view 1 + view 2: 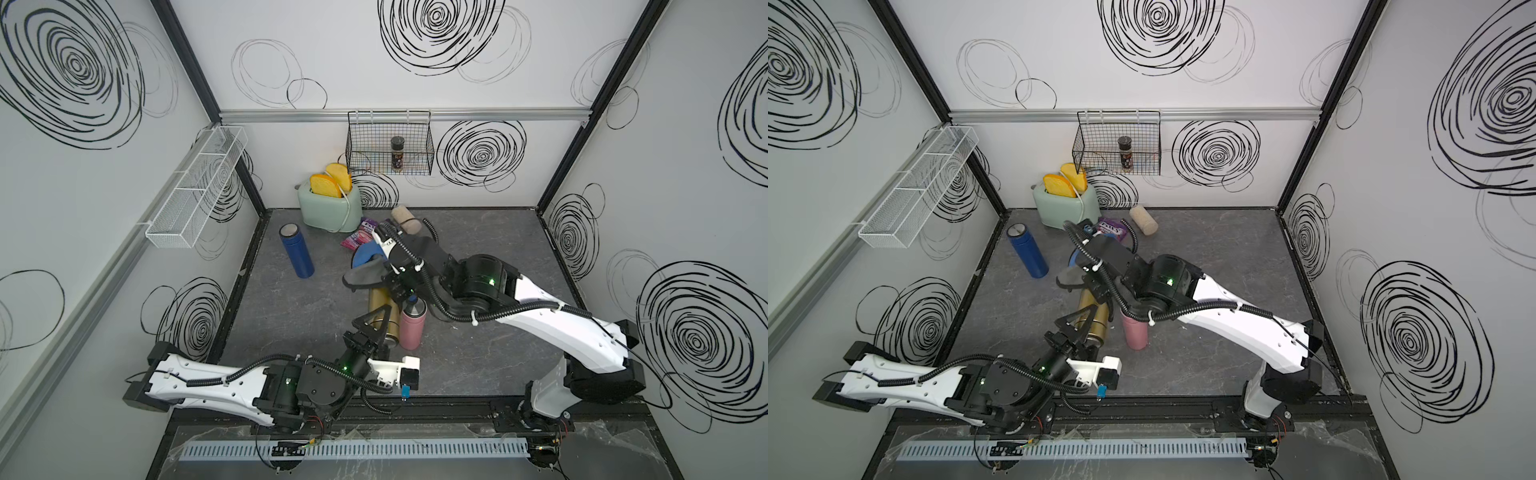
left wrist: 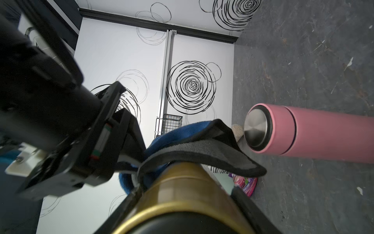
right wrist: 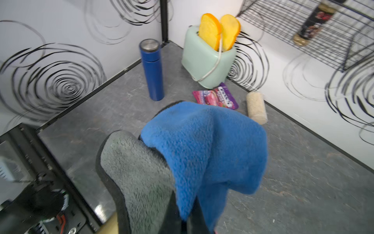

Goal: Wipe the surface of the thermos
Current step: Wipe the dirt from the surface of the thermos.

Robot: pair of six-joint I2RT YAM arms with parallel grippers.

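Over the tabletop [image 1: 291, 324], the left gripper [image 1: 376, 332] clamps the gold thermos [image 1: 379, 301]; the right gripper [image 3: 183, 216] pinches a blue-grey cloth [image 3: 202, 145] draped on it.

The gold metal thermos [image 1: 377, 303] is just left of the pink cylindrical thermos [image 1: 411, 332]; the blue-grey fleece cloth [image 1: 365, 276] lies on its top.

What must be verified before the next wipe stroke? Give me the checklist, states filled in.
1. Left hand shut on gold thermos: ok.
2. Right hand shut on cloth: ok.
3. Cloth lying over the gold thermos's far end: ok.
4. Room around it: pink thermos stands close beside, could be bumped: not ok.
5. Blue thermos well apart: ok.
6. Gold surface clean yet: cannot tell.
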